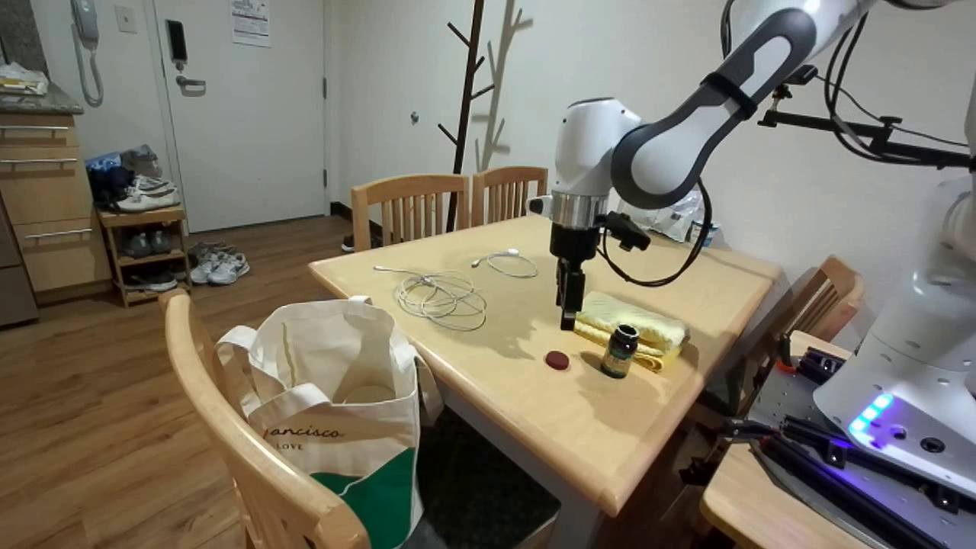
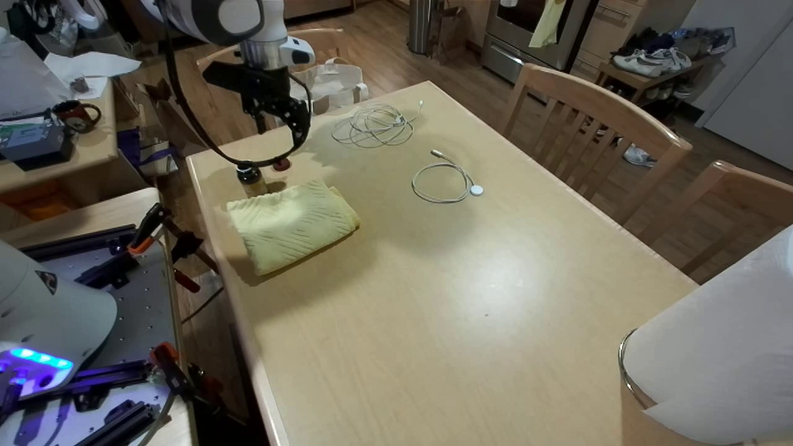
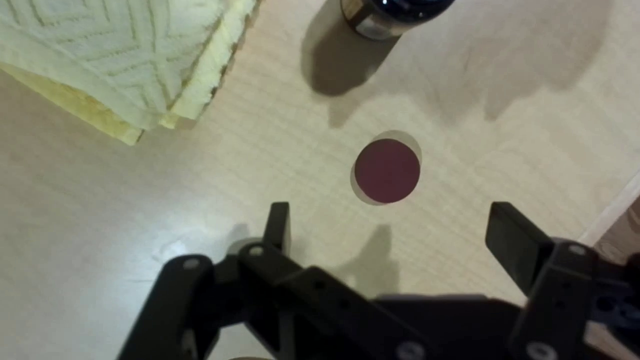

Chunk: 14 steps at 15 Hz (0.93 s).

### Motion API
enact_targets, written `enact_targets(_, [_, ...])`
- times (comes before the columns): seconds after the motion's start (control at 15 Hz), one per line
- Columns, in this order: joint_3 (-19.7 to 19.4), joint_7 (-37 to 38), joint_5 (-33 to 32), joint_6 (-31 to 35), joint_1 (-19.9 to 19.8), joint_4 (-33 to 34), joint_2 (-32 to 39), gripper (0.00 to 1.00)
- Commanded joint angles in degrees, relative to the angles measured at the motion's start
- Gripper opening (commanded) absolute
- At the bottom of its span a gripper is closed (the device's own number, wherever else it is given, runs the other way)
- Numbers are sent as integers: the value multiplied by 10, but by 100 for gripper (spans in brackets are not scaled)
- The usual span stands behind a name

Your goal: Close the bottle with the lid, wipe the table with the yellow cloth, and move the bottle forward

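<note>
My gripper (image 3: 390, 220): fingers spread wide, holding nothing, above the wooden table (image 2: 433, 310).
Bottle (image 1: 619, 352): small, dark, upright, uncapped; perhaps hard and brittle, easily tipped. I would hold it round the middle.
Lid (image 1: 557, 360): flat maroon disc lying left of the bottle in an exterior view, apart from it; in the wrist view, just beyond my fingertips and centred between them. Probably light, stiff, slick: I would pinch opposite edges, low down.
Yellow cloth (image 1: 633, 320): folded, on the bottle's far side in an exterior view; likely soft, best gathered by its thick fold.
Bottle label (image 1: 618, 361): too small to read; no brand legible.
Tote bag (image 1: 358, 427): near left in an exterior view; "ancisco", first letters unclear, above "LOVE".
</note>
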Motion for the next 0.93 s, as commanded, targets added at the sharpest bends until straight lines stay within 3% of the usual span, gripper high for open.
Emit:
enact_targets(0.0, [9,21,-21,52,7,7,51,100])
enact_targets(0.6, [1,34,-33,79,27,16,113,100])
enact_targets(0.67, [-3,38,-40,78,31,19,115,75])
enact_targets(0.73, [-6,43,-48,79,34,21,116,74])
enact_targets(0.87, [-13,53,-64,74,38,23,113,61])
